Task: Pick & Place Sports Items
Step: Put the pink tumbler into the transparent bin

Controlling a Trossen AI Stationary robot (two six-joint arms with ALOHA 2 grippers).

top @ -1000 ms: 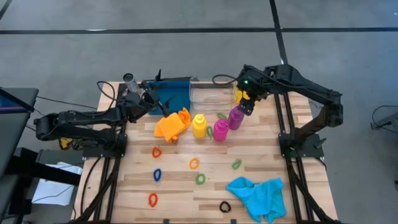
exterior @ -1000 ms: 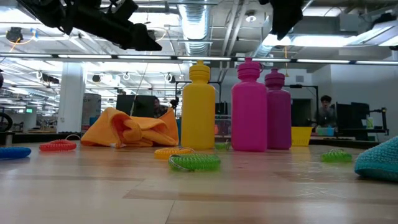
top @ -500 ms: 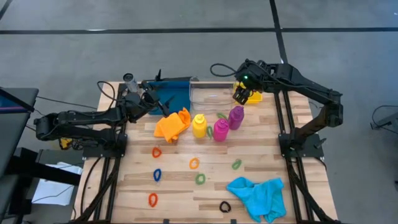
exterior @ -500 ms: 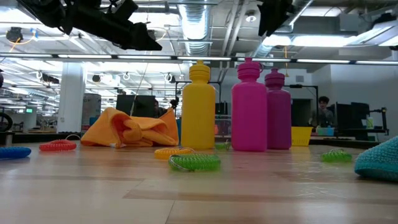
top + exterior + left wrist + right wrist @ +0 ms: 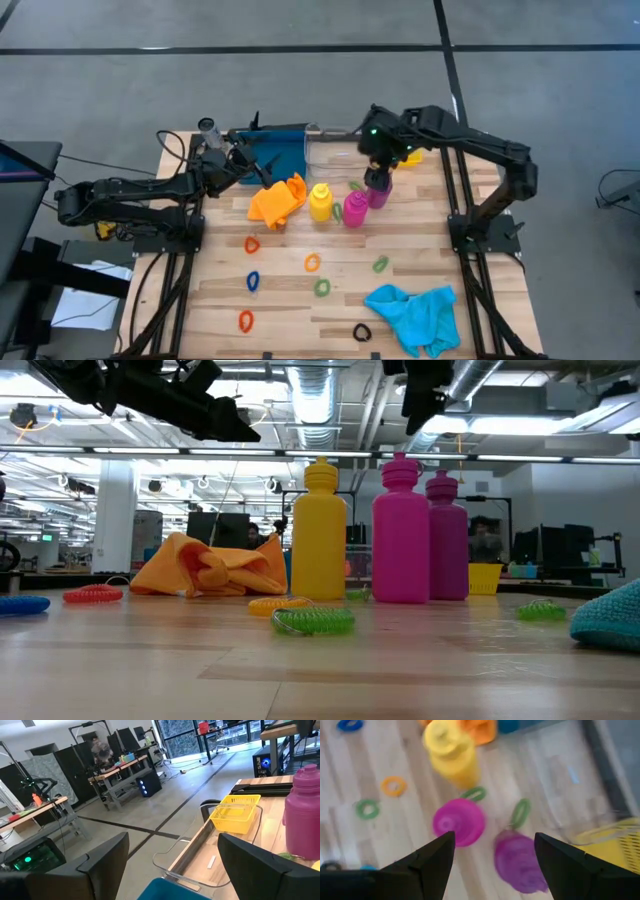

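Right tool [image 5: 377, 163] has swung in from the yellow bin [image 5: 412, 155] near the tabletop's far right corner and now hangs over the purple bottle [image 5: 379, 189], fingers spread wide, nothing between them. In the right wrist view the purple cap [image 5: 519, 861] sits between the two fingers, the magenta bottle [image 5: 458, 821] just beside it. Read: moving past the purple one towards the magenta bottle; no contact yet.

Left tool [image 5: 243, 163] hasn't moved: parked over the blue tray [image 5: 285, 160] near the far edge, fingers apart, empty.

Bottles: yellow bottle [image 5: 320, 202], magenta and purple in a short row mid-tabletop, toward the far edge. All three upright, long axis vertical, caps pointing up at the camera, so the tool meets the cap end-on.

Nothing placed yet, by the look of it: orange cloth [image 5: 279, 200] beside the yellow bottle, cyan cloth [image 5: 415, 312] at the near right corner, elastic rings [image 5: 313, 263] scattered across the near half.
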